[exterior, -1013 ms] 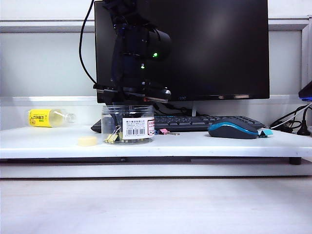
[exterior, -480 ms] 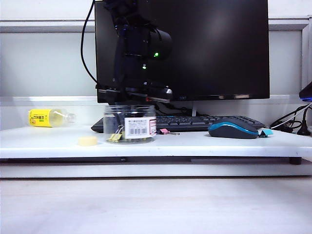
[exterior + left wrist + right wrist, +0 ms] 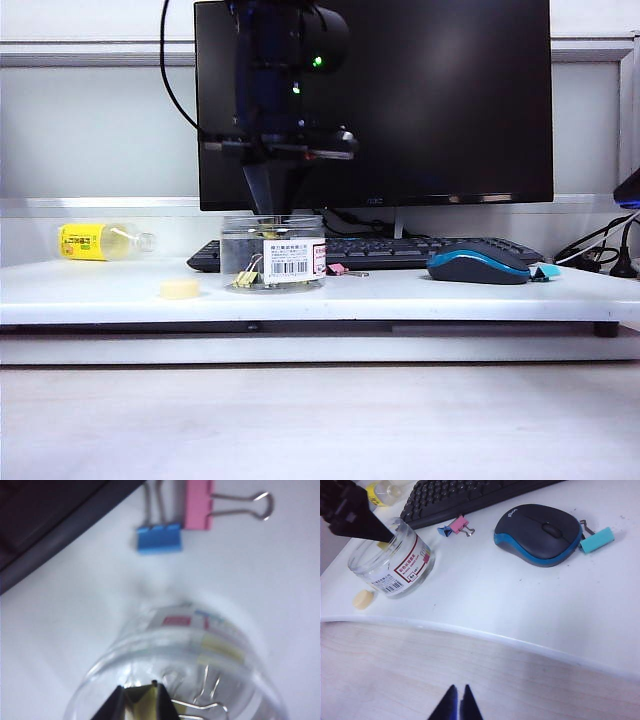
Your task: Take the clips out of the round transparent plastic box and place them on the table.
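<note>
clips are light, stiff little spring-steel things with thin wire handles; the painted bodies look slick, so i judge the best hold is across the flat sides of a body or on the folded wire loops, which also snag on each other. the jar (image 3: pixel 273 253) is clear plastic, light, and likely to slide or tip on the bench (image 3: pixel 420 296) if a clip drags on its wall.

left gripper (image 3: pixel 141 702) hangs directly over the jar mouth, its fingers (image 3: pixel 162 700) pinching a yellow clip (image 3: pixel 140 700) at about rim level. more yellow clips (image 3: pixel 246 279) lie on the jar floor, wire handles tangled. a blue clip (image 3: pixel 159 538) and a pink clip (image 3: pixel 198 504) already lie on the bench, touching, between the jar and the keyboard (image 3: pixel 465 497).

right gripper (image 3: pixel 456 705) is parked well apart, above the wooden table top in front of the bench edge, fingers pressed together, holding nothing. the mouse (image 3: pixel 538 532) and a teal clip (image 3: pixel 596 539) sit beside it, not involved.

versus a second ago: the left arm has risen, from low over the jar rim to clearly above it, with only the finger tips at the mouth. the jar has shifted slightly to the right in the exterior view.
</note>
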{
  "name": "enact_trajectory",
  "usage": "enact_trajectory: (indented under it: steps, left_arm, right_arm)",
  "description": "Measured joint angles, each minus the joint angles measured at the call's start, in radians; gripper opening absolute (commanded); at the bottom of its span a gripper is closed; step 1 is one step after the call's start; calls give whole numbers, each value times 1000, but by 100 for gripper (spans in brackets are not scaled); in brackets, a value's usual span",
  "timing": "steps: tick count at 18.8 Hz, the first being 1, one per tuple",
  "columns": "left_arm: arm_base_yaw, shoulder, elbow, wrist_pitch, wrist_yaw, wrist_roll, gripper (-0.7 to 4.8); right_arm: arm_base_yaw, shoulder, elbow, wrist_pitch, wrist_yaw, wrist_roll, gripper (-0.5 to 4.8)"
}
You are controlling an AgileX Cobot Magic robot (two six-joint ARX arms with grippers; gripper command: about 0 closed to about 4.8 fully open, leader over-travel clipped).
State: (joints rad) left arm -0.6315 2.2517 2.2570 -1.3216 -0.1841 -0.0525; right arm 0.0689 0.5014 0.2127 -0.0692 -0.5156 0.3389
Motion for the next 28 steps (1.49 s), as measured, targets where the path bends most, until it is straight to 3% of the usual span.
enact_trajectory:
  steps: [9,14,21,28]
  left_arm:
    - [-19,-29,12,-13,-17,1,79]
    - [-19,-29,11,-59,-17,37,130]
    - [-18,-18,-44,-59,-19,48,131]
    - [-18,26,-46,-88,-108,11,130]
  right_arm:
    - [0,0,0,0,0,0,22]
    - [0,0,0,0,0,0,22]
    - [0,0,0,0,0,0,22]
    - [0,0,0,0,0,0,22]
